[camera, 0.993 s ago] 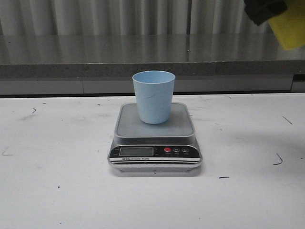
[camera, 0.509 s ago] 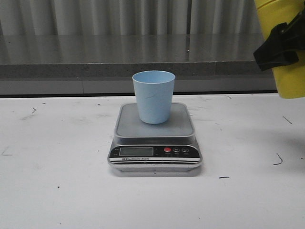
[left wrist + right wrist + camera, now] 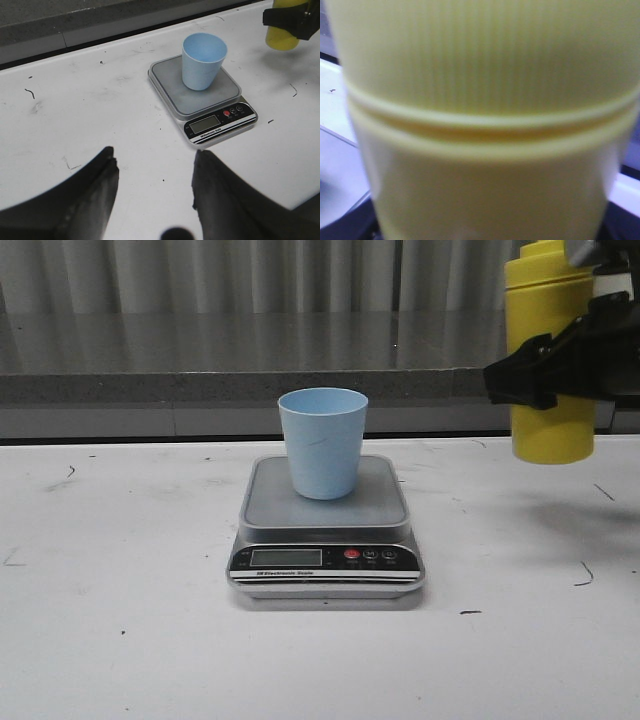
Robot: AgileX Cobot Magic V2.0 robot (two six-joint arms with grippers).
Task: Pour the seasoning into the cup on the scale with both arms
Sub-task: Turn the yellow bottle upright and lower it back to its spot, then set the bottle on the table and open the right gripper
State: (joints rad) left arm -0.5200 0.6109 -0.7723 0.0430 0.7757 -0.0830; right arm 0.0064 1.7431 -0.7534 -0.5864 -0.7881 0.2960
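The seasoning bottle (image 3: 548,360) is clamped upright in the right gripper (image 3: 548,375) and held clear of the table (image 3: 120,640), right of the cup (image 3: 322,443), which is centred on the scale (image 3: 325,530) so that poured contents can be weighed. The left gripper (image 3: 152,182), spread and empty, is seen only in the left wrist view, whereas the right wrist view is filled by the bottle's ribbed wall.

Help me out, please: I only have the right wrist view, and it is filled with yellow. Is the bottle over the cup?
Observer: No. In the front view the bottle is upright in the air, to the right of the cup, not above it.
Operator: Is it gripped properly?
Observer: The right arm's fingers are clamped around its middle.
Operator: And the cup?
Observer: It stands upright on the scale platform.
Operator: The left arm?
Observer: Its fingers are open and empty, away from the scale.
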